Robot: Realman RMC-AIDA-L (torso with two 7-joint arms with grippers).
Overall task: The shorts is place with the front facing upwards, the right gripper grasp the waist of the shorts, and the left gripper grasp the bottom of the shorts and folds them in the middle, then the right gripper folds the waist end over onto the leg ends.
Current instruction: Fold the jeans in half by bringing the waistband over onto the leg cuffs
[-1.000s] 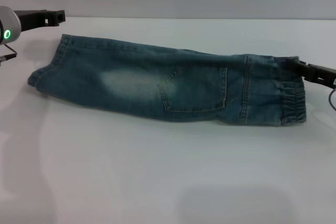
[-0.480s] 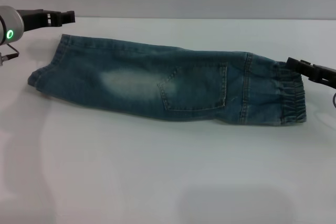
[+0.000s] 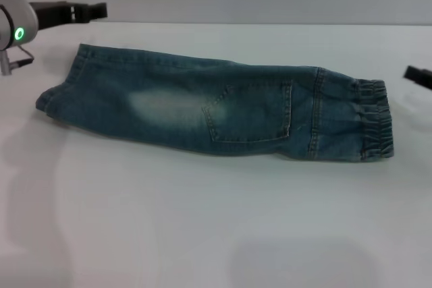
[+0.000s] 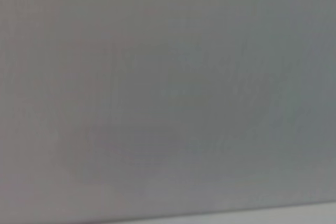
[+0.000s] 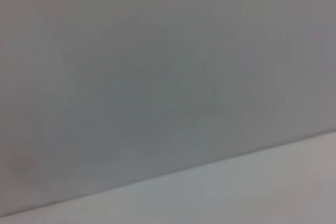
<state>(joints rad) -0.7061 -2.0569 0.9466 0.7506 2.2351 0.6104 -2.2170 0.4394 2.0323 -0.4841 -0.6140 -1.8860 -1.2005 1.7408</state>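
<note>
Denim shorts (image 3: 209,109), blue and faded, lie folded lengthwise in a long strip on the white table (image 3: 216,227), the ruffled elastic waist (image 3: 374,119) at the end nearest the right gripper (image 3: 418,75) and the flat stitched leg ends (image 3: 57,89) at the end nearest the left gripper (image 3: 91,11). The right gripper's black tip shows just off the waist, apart from it, at the frame's edge; I cannot tell how its fingers stand. The black left claw hangs beyond the leg ends, touching no cloth, its finger spread also unclear.
</note>
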